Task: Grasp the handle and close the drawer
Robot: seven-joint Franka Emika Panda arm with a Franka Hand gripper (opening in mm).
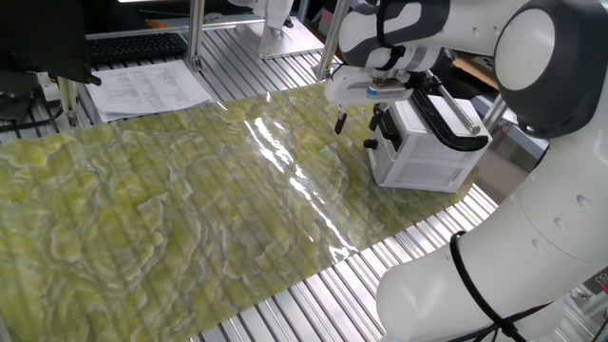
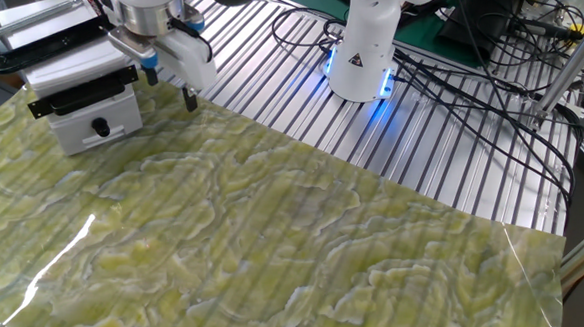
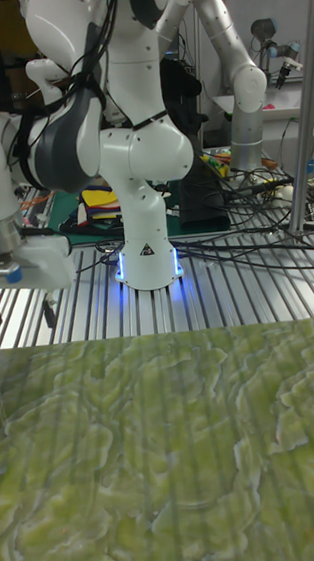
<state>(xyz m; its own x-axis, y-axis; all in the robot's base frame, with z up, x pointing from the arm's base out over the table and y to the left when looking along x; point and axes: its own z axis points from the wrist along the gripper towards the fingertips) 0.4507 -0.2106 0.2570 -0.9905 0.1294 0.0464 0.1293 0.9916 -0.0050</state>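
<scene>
The drawer [image 2: 117, 117] is the flat white front of a small white cabinet [image 1: 427, 160] at the edge of the mat. Its small black handle [image 2: 100, 126] sticks out of that front and also shows in one fixed view as the handle [image 1: 370, 144]. How far the drawer stands out I cannot tell. My gripper [image 2: 172, 88] hangs open just beside the cabinet's front corner, above the mat, with nothing between its fingers. In one fixed view the gripper [image 1: 360, 121] is a little above the handle, apart from it. The tall fixed view shows only the gripper [image 3: 19, 311].
A large black carrying handle arches over the cabinet top. A yellow-green patterned mat [image 2: 276, 234] covers the slatted metal table. The arm's base [image 2: 361, 50] and cables [image 2: 467, 64] are behind. Papers [image 1: 147, 87] and a keyboard [image 1: 133, 46] lie at the far side.
</scene>
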